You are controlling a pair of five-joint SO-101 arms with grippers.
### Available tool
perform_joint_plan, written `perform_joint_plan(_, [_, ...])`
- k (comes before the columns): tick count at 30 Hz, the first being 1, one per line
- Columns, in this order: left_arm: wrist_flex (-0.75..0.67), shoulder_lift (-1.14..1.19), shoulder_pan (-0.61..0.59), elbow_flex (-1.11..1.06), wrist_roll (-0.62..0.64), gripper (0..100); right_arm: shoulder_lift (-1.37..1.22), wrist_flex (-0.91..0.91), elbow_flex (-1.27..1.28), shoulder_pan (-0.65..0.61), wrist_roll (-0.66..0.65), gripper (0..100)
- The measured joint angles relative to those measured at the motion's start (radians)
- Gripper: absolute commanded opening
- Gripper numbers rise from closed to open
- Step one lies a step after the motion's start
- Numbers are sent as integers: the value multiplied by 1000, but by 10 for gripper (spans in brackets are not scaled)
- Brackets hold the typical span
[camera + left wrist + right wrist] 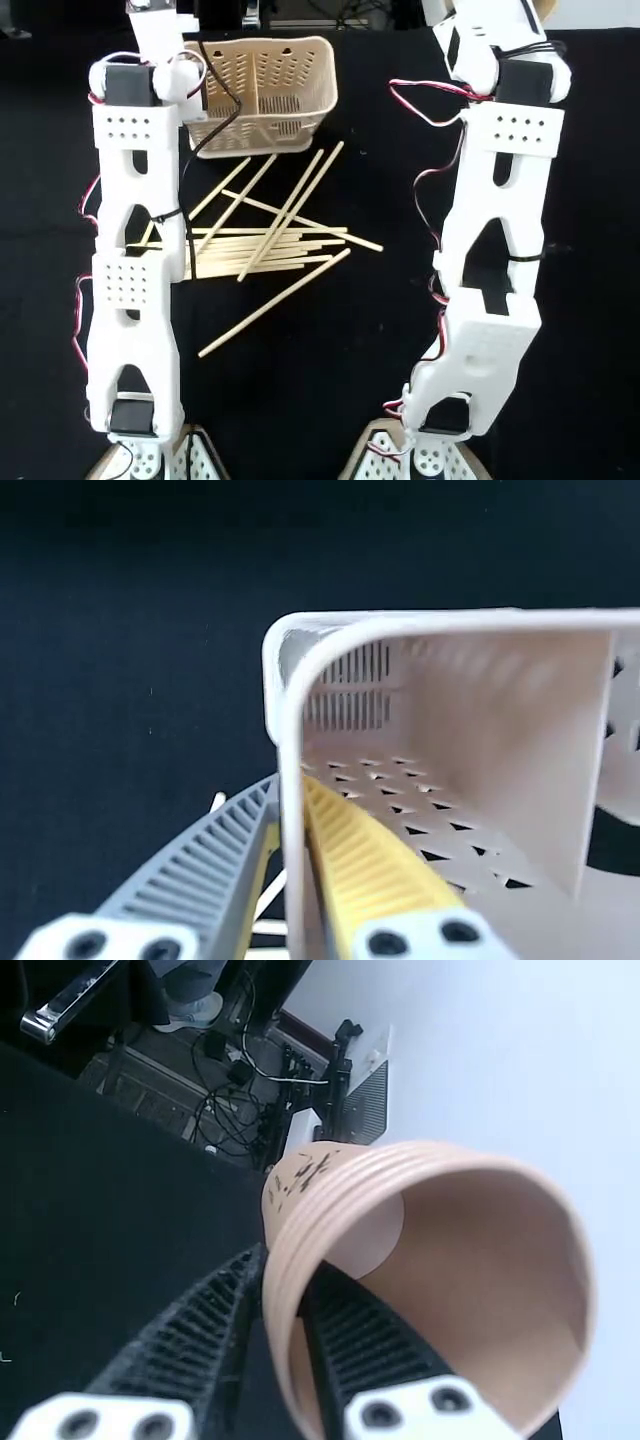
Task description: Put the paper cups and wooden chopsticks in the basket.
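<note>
A cream perforated basket (pixel 262 88) stands at the back of the black table. My left gripper (pixel 290 792) is shut on its wall (pixel 290 710) near a corner, grey finger (pixel 215 840) outside and yellow finger (pixel 365 865) inside. The basket's inside (pixel 400 790) holds nothing that I can see. Several wooden chopsticks (pixel 270 240) lie scattered in front of the basket, between the two arms. My right gripper (pixel 285 1272) is shut on the rim of a nested stack of tan paper cups (pixel 450 1260), held in the air at the back right, mouth toward the camera.
The left arm (pixel 130 200) stretches along the table's left side and the right arm (pixel 495 250) along its right side. Red and black cables (pixel 435 200) hang beside both arms. Beyond the table's far edge is a floor with cables (pixel 240 1110).
</note>
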State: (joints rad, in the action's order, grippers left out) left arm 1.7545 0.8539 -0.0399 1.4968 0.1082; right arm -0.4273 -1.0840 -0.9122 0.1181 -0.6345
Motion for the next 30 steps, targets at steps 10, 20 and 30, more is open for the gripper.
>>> perform_joint_plan(10, [-71,-9,-2,-40,2,30,0,0,0,0,8,12])
perform_joint_plan(20, [-83,18,-5,-38,-14,30,-12,-57,0,-115,11,12])
perform_joint_plan(30, [-91,75,-8,-15,-14,30,-40,-153,26,-238,-98,12])
